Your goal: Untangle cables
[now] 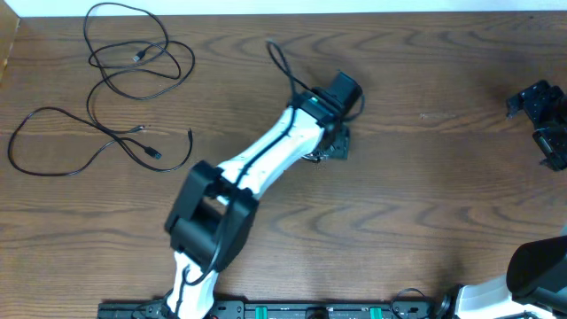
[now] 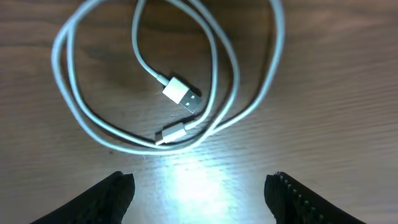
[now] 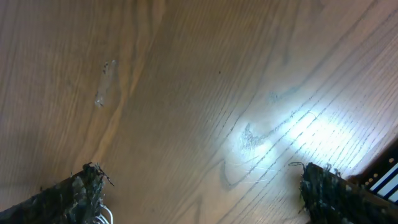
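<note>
White thin coiled cable [image 2: 182, 94] is lying in the frame's upper middle; left gripper [image 2: 199, 196] below is standing wide open, empty. Right gripper [image 3: 202, 193] is gaping too, holding nothing.

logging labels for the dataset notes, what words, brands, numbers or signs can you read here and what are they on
No text can be read in any view.
white cable plug: plain white shell and metal tip, no mark shows.
striped patch at the right wrist view's edge: light bars only, cut off and blurred.
base rail in the overhead view: green spots, too small to read.
</note>
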`<state>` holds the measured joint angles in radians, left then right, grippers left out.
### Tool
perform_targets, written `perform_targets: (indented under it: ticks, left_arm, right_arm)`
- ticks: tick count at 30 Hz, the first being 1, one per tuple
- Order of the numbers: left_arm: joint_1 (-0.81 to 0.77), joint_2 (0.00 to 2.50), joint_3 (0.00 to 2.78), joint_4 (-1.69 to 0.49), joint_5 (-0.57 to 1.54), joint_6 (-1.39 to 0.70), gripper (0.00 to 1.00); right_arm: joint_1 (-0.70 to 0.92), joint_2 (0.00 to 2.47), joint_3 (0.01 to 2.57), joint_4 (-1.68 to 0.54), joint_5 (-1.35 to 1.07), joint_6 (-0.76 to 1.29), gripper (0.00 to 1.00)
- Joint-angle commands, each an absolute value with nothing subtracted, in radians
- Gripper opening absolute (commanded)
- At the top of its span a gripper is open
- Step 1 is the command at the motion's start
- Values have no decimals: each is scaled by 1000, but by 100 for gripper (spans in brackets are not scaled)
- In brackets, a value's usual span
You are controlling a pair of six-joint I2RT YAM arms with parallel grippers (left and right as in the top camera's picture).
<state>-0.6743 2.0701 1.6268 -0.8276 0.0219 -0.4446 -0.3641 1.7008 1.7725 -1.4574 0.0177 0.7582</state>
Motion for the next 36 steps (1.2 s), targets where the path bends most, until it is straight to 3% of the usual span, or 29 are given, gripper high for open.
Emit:
perform_targets:
  ticks: [1,11,23,27,29,33,36]
  left_arm:
    - [-666,2120,1622,-825,-64,-392,73]
    - [-686,2187,1622,-800,-61,-203,78]
    - [-687,2220,1622,-743,-51,-191,76]
    - [-687,2236,1621,-743,19,-191,70]
    - [-687,2236,1621,-737,18,-192,61]
    - [-687,2236,1621,-736,19,-192,56]
    - [-687,2236,1621,-738,19,-192,42]
  right_arm:
    - [-363,1700,1772,-1459,23,770,99]
    - [-363,1700,1772,-1459,23,770,99]
    - [-363,1700,1772,-1459,23,770,99]
    - [-363,1700,1772,-1459,23,770,99]
    - [-363,1700,1772,-1459,23,770,99]
    - [-363,1700,1772,-1459,23,770,99]
    - [-363,1700,1772,-1459,23,770,99]
